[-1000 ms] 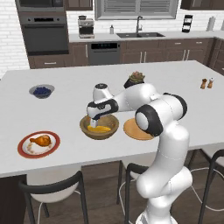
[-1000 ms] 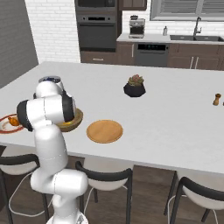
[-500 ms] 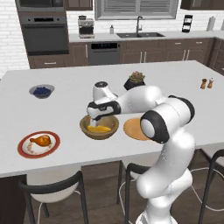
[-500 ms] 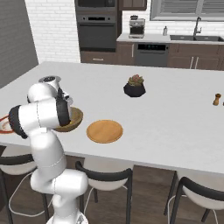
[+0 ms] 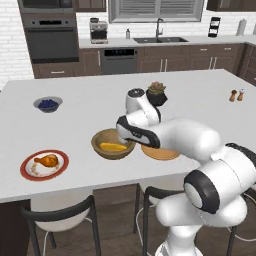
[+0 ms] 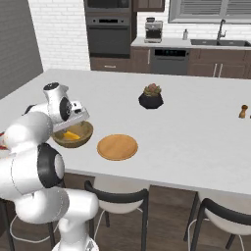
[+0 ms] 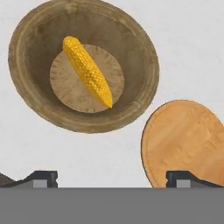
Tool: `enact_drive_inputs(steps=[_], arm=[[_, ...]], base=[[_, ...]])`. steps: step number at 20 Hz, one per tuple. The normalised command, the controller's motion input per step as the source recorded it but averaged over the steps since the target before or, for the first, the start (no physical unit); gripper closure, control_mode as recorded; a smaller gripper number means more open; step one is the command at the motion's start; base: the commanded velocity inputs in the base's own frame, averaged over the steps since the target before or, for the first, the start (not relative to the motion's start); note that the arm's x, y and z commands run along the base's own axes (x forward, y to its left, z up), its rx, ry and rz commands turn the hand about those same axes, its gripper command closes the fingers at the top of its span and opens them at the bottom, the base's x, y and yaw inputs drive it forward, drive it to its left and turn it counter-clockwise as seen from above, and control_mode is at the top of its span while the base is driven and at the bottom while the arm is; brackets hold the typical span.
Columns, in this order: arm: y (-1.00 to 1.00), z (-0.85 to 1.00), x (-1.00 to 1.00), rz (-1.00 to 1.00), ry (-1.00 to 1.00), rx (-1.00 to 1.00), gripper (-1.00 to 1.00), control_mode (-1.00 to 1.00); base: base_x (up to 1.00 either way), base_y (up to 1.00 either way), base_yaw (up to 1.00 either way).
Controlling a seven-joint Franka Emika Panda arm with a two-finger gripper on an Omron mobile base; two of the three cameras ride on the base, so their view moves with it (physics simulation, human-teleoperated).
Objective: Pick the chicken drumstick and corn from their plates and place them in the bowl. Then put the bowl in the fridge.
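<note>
One item of the two was in place: the corn point(image 7: 87, 71) lay loose on the floor of the bowl point(image 7: 141, 48), touching nothing but the wood. In the hand view its long axis ran on a diagonal across the bowl's flat bottom.

The hand point(image 7: 112, 178) was spread wide and held nothing; its two dark fingertips point(image 7: 41, 178) stood well apart at the bottom of the hand view, with bare tabletop point(image 7: 192, 52) between them. It hung above the near rim of the bowl, between the bowl and the plain tan plate point(image 7: 188, 144), which was bare.

The remaining item, the chicken drumstick point(image 5: 46, 160), lay on the red-rimmed plate point(image 5: 25, 165) near the front edge of the tabletop. In the left base view it lay to the left of the bowl, well apart from the hand, with the bowl between them. Its bulbous end pointed toward the bowl and the thin bone away from it.

Arm pose: the forearm reached forward and leftward from the base over the tan plate, wrist bent so the hand pointed down at the tabletop.

Judgement: the coming move would call for a sideways traverse over the bowl to the red-rimmed plate, then closing across the drumstick's narrow width rather than along its length.
</note>
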Motion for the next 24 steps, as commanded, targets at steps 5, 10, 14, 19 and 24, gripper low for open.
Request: enact_drive_inputs(steps=[5,10,14,19,24], arm=[[-0.87,0.83,-0.50,-0.51,0.00,0.07,-1.00,-1.00],[-0.97,0.55,-0.72,-0.40,0.01,0.34,-1.00,-1.00],[-0.55,0.10,-1.00,-0.31,-0.03,0.32,-1.00,-1.00],[-0.09,-0.09,-0.83,-0.06,-0.04,0.05,-1.00,-1.00],[0.07,0.00,-0.31,0.00,0.00,-0.10,-1.00,-1.00]], base=[[0.00,0.00,0.00],[0.00,0.00,0.00],[0.00,0.00,0.00],[0.00,0.00,0.00],[0.00,0.00,0.00]])
